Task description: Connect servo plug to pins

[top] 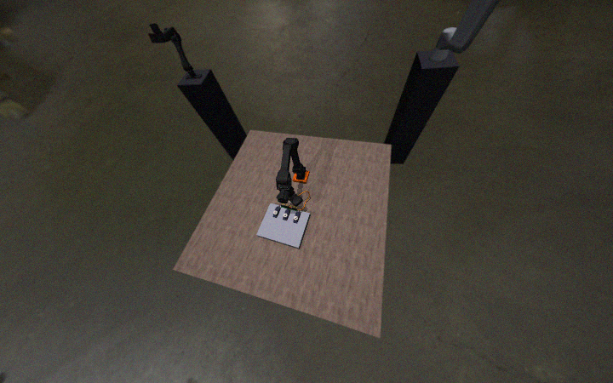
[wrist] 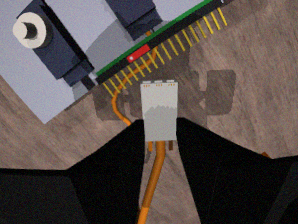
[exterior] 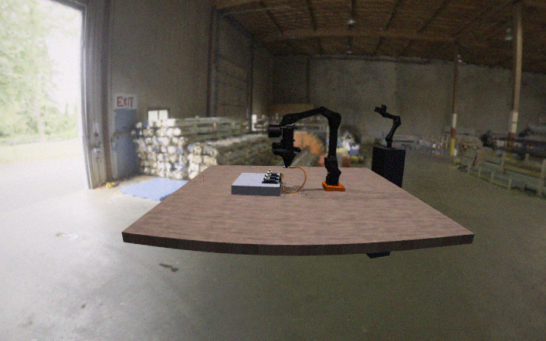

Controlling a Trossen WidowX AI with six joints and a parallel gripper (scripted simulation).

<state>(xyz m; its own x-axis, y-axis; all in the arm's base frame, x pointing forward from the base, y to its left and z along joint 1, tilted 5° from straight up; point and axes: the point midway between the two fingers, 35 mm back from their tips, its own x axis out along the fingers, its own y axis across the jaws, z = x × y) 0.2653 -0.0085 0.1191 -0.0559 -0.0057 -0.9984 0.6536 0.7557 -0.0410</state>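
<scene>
My gripper [exterior: 287, 167] [wrist: 160, 125] is shut on the pale flat plug [wrist: 160, 107], above the table beside the holder's pin edge. The plug's open end faces up the wrist view; its orange wire is at left, brown at right. The orange lead [exterior: 305, 176] [wrist: 154, 185] loops down beside the grey holder [top: 282, 231] [exterior: 255, 189] [wrist: 30, 90]. Yellow pins [wrist: 184, 46] run diagonally, rising to the right, so the plug is angled to the row and apart from it. The red band [wrist: 141, 51] has a pale dot at its lower left end.
Three dark servos with white horns sit on the holder, one [wrist: 55, 50] near the pin row's left end. The wooden table [top: 343, 253] [exterior: 297, 225] surrounds the holder. The arm's orange base [top: 300, 180] [exterior: 333, 187] stands on it. Other arms stand on pedestals beyond the table.
</scene>
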